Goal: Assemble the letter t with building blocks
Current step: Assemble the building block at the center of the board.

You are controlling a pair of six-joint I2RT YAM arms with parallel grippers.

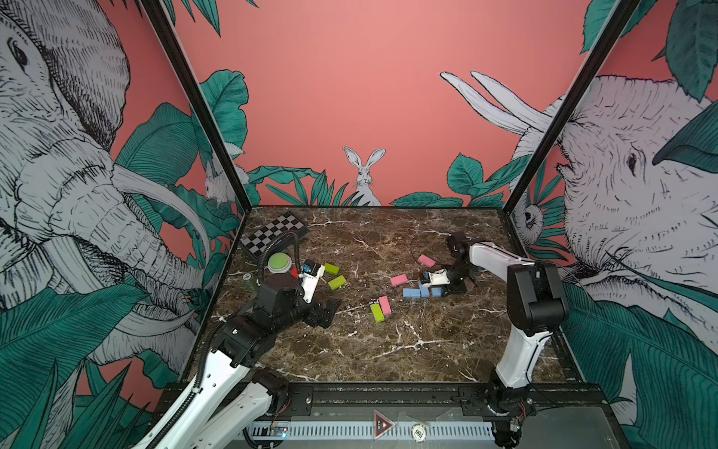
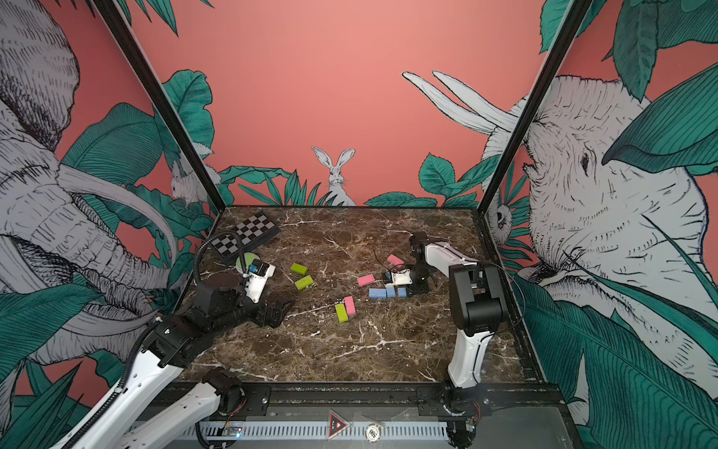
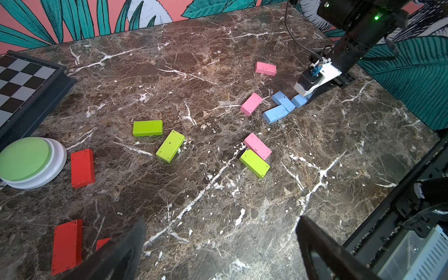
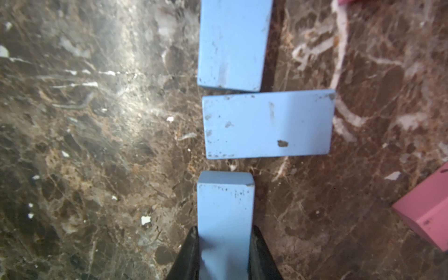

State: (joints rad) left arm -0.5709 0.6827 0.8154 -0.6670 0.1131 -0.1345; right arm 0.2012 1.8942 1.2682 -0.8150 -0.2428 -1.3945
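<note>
Right tool (image 4: 224, 236) grips a blue block (image 4: 225, 203) at lower centre, seemingly adding it to the T; next: align, release.

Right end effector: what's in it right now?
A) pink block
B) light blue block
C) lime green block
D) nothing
B: in the right wrist view the right end effector is shut on a light blue block, gripping it on both sides.
</note>
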